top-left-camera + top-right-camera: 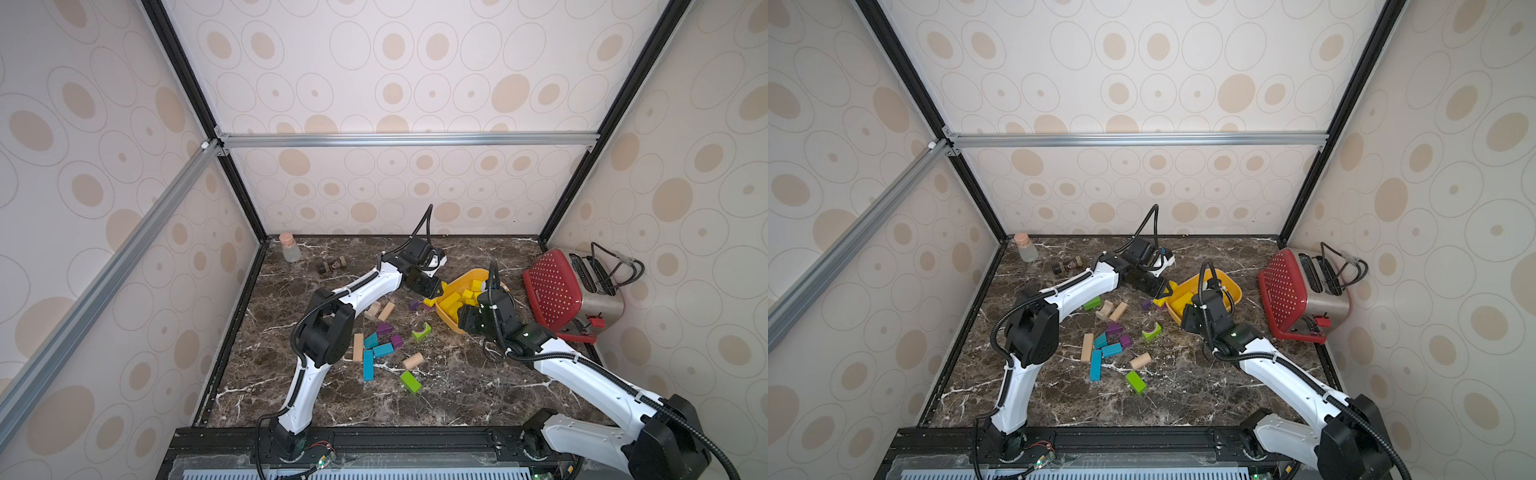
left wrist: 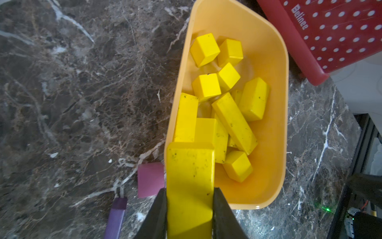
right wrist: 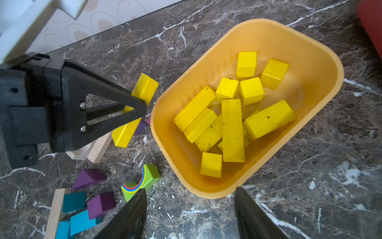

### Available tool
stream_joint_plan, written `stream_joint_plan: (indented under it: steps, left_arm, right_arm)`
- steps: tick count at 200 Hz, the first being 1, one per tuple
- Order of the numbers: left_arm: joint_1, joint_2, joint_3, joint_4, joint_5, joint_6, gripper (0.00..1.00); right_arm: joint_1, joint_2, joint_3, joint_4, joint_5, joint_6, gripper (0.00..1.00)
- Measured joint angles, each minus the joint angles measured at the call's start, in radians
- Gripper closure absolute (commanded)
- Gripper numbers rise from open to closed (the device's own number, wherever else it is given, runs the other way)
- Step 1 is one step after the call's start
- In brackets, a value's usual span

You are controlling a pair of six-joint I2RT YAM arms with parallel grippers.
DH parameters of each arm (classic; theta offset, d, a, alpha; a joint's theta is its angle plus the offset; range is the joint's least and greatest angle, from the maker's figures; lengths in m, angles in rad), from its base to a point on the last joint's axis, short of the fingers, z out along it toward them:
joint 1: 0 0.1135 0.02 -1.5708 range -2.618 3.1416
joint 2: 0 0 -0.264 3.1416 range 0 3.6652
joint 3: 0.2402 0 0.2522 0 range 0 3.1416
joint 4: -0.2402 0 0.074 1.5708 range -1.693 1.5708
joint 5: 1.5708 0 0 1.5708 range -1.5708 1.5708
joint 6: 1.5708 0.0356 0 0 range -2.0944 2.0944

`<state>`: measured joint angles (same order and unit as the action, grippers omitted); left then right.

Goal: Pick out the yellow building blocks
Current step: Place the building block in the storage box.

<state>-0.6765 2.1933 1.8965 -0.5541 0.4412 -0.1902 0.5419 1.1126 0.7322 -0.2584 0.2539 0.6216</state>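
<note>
Left wrist: left gripper (image 2: pixel 189 189) clamps a yellow bar (image 2: pixel 190 165) across flat sides, which we judge stiff, light, slick; right gripper (image 3: pixel 190 191) parted, empty.

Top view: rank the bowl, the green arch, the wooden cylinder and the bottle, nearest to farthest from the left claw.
1. Bowl, right beside the left claw.
2. Green arch, toward the front.
3. Wooden cylinder, farther front.
4. Bottle, back left corner.

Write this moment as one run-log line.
left jaws: shut on yellow bar | bar: beside bowl rim, not inside | right jaws: open, empty | bowl: holds other yellow blocks
</note>
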Motion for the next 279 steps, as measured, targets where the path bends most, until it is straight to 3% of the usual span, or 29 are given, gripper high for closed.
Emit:
stream_joint_plan:
  steps: [168,226,279]
  left_arm:
    - [-0.050,0.153,0.175,0.027,0.055,-0.060,0.73]
    - [-0.057,0.193,0.221,0.039,0.058,-0.081,0.54]
    - [-0.057,0.193,0.222,0.043,0.051,-0.086,0.53]
  right_arm:
    - [0.000,0.005,-0.026,0.037,0.025,0.010,0.31]
    - [0.000,-0.003,-0.026,0.035,0.034,0.011,0.31]
    - [0.000,-0.007,-0.026,0.035,0.034,0.011,0.31]
